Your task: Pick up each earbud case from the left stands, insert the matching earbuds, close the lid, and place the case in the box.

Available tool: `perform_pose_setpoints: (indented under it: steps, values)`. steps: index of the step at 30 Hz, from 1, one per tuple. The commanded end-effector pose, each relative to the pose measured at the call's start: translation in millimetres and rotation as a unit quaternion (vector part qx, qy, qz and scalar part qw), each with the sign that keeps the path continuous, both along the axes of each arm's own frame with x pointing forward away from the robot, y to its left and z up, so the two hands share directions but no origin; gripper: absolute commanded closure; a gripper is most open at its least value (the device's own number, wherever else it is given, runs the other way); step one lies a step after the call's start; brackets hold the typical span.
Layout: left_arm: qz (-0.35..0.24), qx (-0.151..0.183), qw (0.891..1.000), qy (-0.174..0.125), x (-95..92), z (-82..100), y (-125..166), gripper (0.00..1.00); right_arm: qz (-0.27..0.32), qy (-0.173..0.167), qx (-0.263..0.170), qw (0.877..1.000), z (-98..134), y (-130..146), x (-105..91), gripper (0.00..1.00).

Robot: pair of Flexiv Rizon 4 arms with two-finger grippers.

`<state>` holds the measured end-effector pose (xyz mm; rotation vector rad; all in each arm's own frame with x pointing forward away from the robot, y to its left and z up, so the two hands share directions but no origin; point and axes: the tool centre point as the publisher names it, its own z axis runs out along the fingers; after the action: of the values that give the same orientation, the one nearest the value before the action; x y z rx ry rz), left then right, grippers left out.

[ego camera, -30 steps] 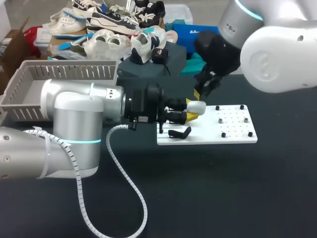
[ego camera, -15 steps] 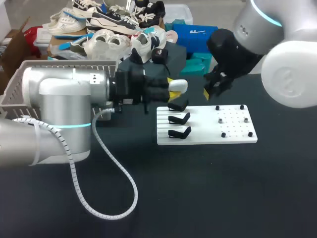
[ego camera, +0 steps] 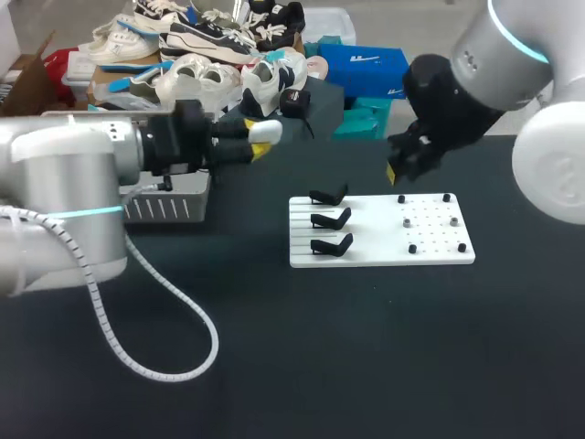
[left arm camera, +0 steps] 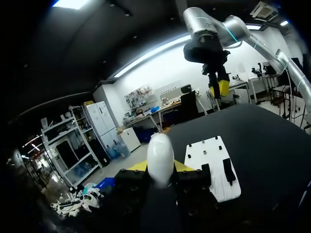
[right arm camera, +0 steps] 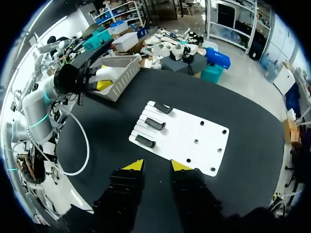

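Observation:
A white earbud case (ego camera: 270, 131) sits between the yellow tips of my left gripper (ego camera: 254, 137), which is shut on it in the air beside the grey basket (ego camera: 174, 208). In the left wrist view the case (left arm camera: 160, 155) stands upright between the fingers of the left gripper (left arm camera: 160, 169). The white board (ego camera: 384, 236) carries three black stands (ego camera: 331, 219), all bare. My right gripper (ego camera: 395, 172) hovers above the board's far edge. In its own view the right gripper (right arm camera: 156, 167) is open and holds nothing, high over the board (right arm camera: 189, 141).
Small dark and grey pegs (ego camera: 430, 222) dot the right half of the board. Shoes and boxes (ego camera: 228, 64) crowd the table's far side behind the basket (right arm camera: 119, 73). My left arm's white cable (ego camera: 137, 338) loops over the dark tabletop at the front left.
My left arm has carried the white case from over the board's stands leftward and back, up to the basket. My right gripper has drifted a little to the right.

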<state>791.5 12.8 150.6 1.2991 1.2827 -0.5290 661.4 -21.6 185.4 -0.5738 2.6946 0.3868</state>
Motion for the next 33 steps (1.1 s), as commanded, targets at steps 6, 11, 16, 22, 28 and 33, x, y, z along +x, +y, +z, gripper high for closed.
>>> perform_pose_setpoints:
  steps: [6,11,16,22,28,33]
  values:
    - [0.093,-0.024,0.995,-0.027,16.4,-8.0,71,1.0,-0.012,-0.063,0.056,0.996,3,0,-11.9,0.68]
    - [0.126,-0.015,0.992,-0.023,39.0,-22.2,102,1.0,-0.013,-0.054,0.053,0.997,3,5,-8.4,0.7]
    - [0.156,-0.014,0.988,-0.009,54.2,-39.5,125,1.0,-0.016,-0.045,0.049,0.998,2,9,-6.2,0.71]
    - [0.181,-0.001,0.983,0.01,68.2,-56.7,143,1.0,-0.02,-0.034,0.047,0.998,-2,12,-5.8,0.71]
    - [0.201,0.023,0.979,0.031,74.2,-67.1,152,1.0,-0.022,-0.031,0.048,0.998,-5,11,-4.3,0.71]
    - [0.215,0.03,0.975,0.049,74.7,-74.2,158,1.0,-0.022,-0.029,0.051,0.998,-7,11,-3.9,0.72]
